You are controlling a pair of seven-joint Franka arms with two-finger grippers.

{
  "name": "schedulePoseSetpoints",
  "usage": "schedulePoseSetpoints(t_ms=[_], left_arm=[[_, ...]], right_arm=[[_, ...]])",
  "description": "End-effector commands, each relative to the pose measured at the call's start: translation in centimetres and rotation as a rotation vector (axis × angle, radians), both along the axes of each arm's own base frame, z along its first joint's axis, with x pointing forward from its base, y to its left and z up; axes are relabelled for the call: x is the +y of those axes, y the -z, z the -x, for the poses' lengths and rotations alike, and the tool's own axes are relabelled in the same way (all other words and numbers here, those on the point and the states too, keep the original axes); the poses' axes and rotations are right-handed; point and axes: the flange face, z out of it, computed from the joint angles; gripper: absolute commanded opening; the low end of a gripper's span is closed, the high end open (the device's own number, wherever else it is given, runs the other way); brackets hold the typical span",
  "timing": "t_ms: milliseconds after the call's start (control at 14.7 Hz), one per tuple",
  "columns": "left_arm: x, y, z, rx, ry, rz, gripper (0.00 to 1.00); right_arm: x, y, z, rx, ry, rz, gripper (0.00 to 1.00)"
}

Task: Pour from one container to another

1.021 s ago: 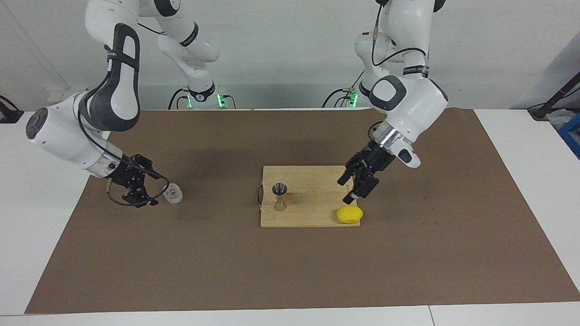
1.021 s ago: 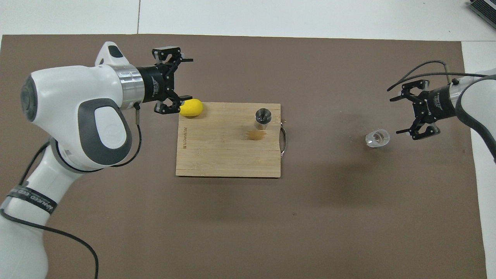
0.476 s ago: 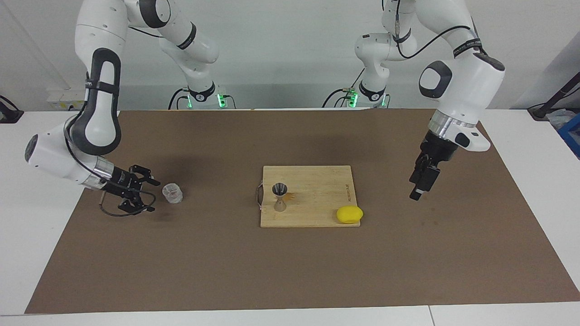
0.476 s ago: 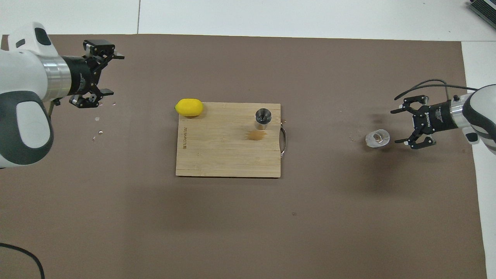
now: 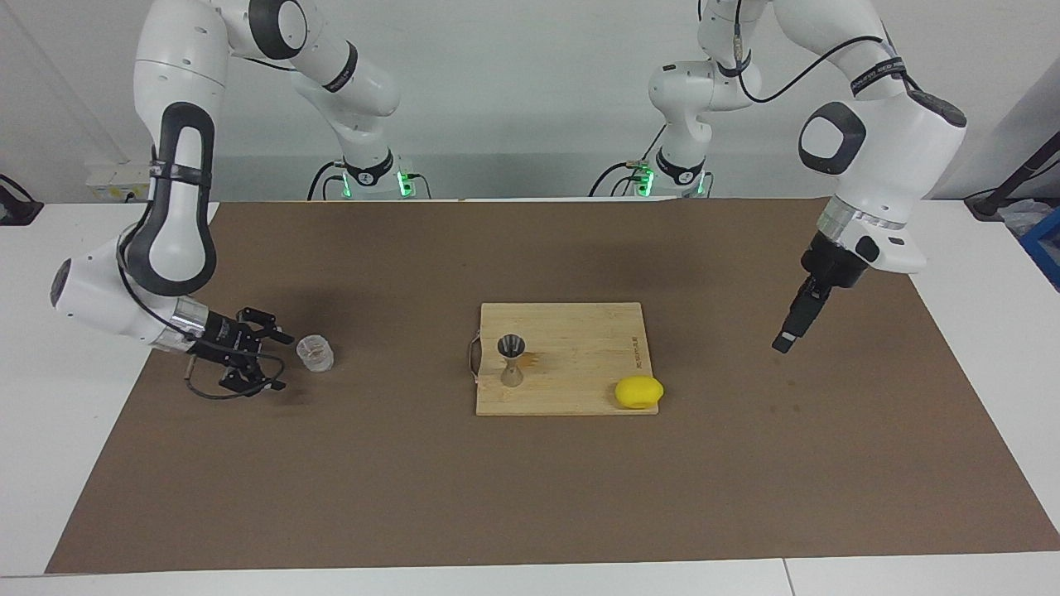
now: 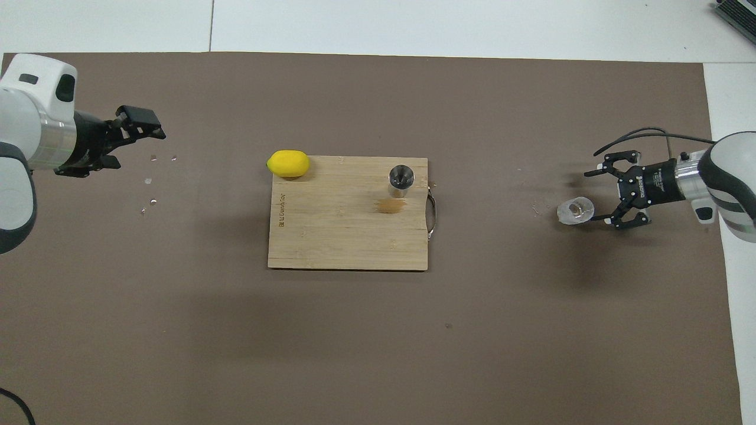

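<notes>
Item: pale bamboo cutting board [image 5: 571,364] [image 6: 342,230] with a metal handle at the edge toward the right arm's end, lying flat on the brown mat [image 5: 530,497] [image 6: 378,342] that covered the white desk [image 5: 50,463] [image 6: 413,23].

Item: small silvery steel hourglass-shaped jigger [image 5: 511,359] [image 6: 401,180], upright on the board, near the handle edge. A brownish stain marked the wood just beside it.

Item: small clear glass tumbler with textured sides [image 5: 315,353] [image 6: 575,211], upright on the mat, well apart from the board toward the right arm's end of the desk.

Item: right hand [image 5: 277,360] [image 6: 596,195], low over the mat just beside the tumbler, fingers spread apart, not touching the glass, nothing held.

Item: left hand [image 5: 785,339] [image 6: 150,127], raised over bare mat toward the left arm's end, well apart from the board, fingers apart, nothing held.

Item: yellow oval lemon [image 5: 638,392] [image 6: 288,163], resting at the board's corner farthest from the robots, toward the left arm's end, overhanging the edge.
</notes>
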Motion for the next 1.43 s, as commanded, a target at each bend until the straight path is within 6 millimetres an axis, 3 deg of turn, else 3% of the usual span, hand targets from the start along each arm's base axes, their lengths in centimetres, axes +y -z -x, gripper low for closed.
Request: schedulePoseSetpoints(t_ms=[0, 136, 272, 476, 885, 1157, 1361], left_arm=[[-1.3, -0.1, 2.3, 0.086, 0.230, -0.104, 1.00], [-2.1, -0.6, 3.6, 0.147, 0.388, -0.135, 1.00], [-1.5, -2.1, 4.9, 0.186, 0.417, -0.135, 1.00], [-0.8, -5.5, 6.3, 0.186, 0.408, -0.134, 1.00], [0.1, -12.3, 7.1, 0.209, 0.393, -0.118, 1.00], [0.2, -12.7, 7.6, 0.219, 0.448, -0.120, 1.00], [-0.2, -11.5, 8.3, 0.210, 0.447, -0.123, 1.00]], right_arm=[[0.7, 0.8, 0.9, -0.018, -0.004, -0.027, 1.00], [1.0, 0.9, 0.9, -0.036, -0.017, -0.025, 1.00], [1.1, 1.0, 0.7, -0.052, -0.005, -0.019, 1.00], [1.7, 1.8, 1.7, -0.035, 0.002, -0.045, 1.00], [2.5, 1.9, 2.1, -0.014, -0.014, -0.063, 1.00], [3.0, 2.1, 2.7, -0.009, 0.022, -0.100, 1.00], [3.2, 2.4, 3.0, -0.004, 0.024, -0.099, 1.00]])
